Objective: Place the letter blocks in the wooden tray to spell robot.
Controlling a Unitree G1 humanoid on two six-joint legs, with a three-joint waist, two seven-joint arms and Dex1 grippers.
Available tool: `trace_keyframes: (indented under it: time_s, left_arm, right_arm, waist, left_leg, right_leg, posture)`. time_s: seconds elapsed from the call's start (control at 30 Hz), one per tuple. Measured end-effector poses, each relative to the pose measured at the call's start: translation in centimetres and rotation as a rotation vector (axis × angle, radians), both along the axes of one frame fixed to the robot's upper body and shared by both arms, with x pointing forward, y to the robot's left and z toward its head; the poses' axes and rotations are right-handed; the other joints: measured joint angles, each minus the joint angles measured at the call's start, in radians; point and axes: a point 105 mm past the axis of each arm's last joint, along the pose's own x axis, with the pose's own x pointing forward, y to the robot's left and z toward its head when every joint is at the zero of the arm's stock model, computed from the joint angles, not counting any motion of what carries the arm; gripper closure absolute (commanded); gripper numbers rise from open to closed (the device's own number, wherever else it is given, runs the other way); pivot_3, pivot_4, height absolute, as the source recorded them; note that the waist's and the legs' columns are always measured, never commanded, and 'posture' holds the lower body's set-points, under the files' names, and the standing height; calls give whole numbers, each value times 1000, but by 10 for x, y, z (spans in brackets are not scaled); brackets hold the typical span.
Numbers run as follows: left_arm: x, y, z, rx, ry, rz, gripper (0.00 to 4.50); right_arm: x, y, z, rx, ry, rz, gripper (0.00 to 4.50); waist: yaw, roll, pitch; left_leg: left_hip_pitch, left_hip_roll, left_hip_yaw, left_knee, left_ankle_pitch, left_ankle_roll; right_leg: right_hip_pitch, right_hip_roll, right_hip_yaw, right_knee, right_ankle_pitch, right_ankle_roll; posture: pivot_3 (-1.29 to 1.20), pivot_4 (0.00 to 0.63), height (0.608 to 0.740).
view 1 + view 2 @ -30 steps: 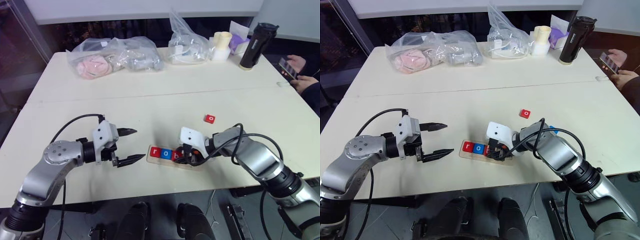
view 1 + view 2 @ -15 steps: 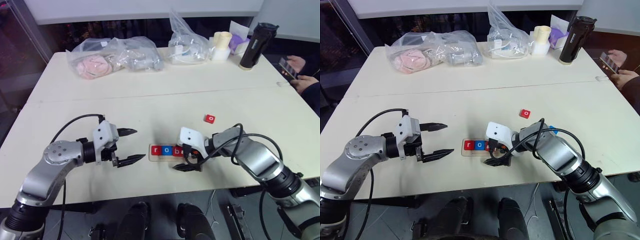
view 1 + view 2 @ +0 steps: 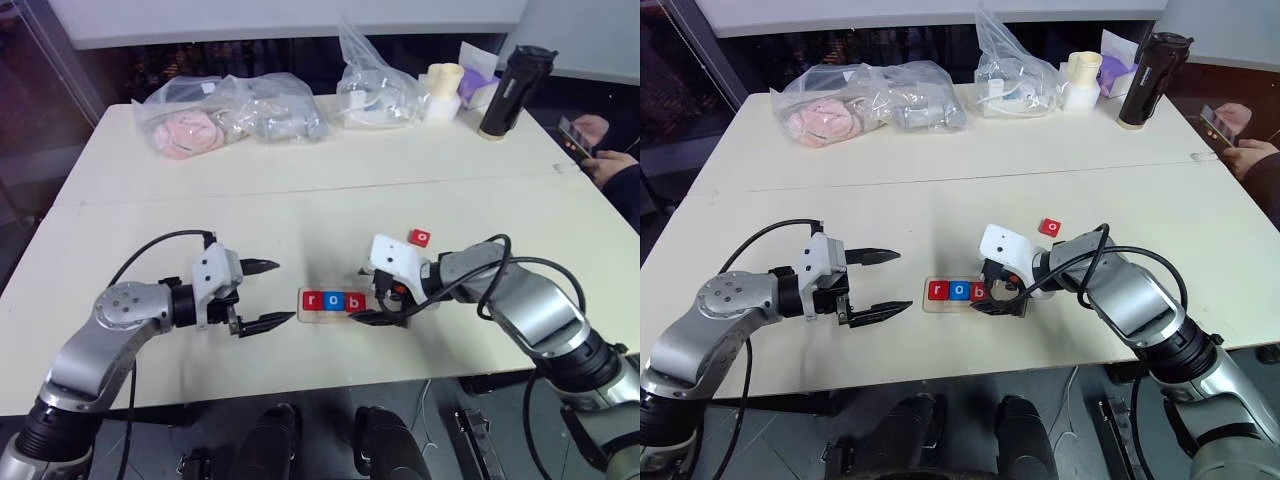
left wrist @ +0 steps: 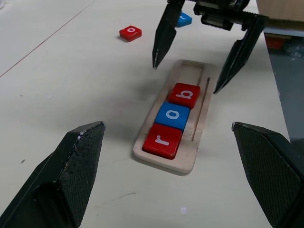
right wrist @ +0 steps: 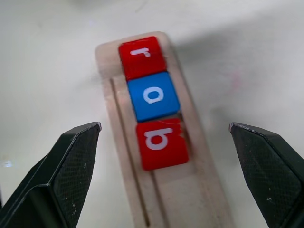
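Three of the five letter blocks sit in the wooden tray (image 4: 197, 142): a red "r" block (image 4: 163, 140), a blue "o" block (image 4: 173, 115) and a red "b" block (image 4: 185, 95), touching one another in a row from the tray's left end. The remaining groove toward the right end is bare, so you have two slots left to fill.

The tray lies near the front edge of the table (image 3: 300, 190), between the two arms. A second red "o" block (image 3: 420, 237) lies loose on the table behind the right gripper (image 3: 373, 294), apart from the tray. In the left wrist view, a blue block (image 4: 183, 19) shows beyond the right gripper; its letter cannot be read, though by elimination it is likely the "t".

The right gripper hovers over the bare right end of the tray with its jaws spread wide and nothing between them. The left gripper (image 3: 268, 293) is held to the left of the tray, well apart from it, jaws also wide and empty.

Judged from this layout, the task is a little over half done. You still need to fetch the loose red "o" and seat it against the "b", then place the last block at the right end.
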Motion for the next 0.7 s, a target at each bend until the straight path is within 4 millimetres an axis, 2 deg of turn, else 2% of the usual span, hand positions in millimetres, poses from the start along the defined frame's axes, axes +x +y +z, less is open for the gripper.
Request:
trace_keyframes:
  time_s: [0.27,0.7]
  left_arm:
    - [0,0,0,0,-1,0,0]
    - [0,0,0,2,0,0,0]
  right_arm:
    - [10,-10,-20,-47,5,-42,34]
    - [17,-13,-22,-42,-8,-45,34]
  waist:
    - [0,0,0]
    - [-1,0,0]
  left_leg:
    - [0,0,0,0,0,0]
    - [0,0,0,0,0,0]
  right_leg:
    - [0,1,0,0,0,0]
    - [0,1,0,0,0,0]
  posture:
    - [0,150,740]
    - [0,150,740]
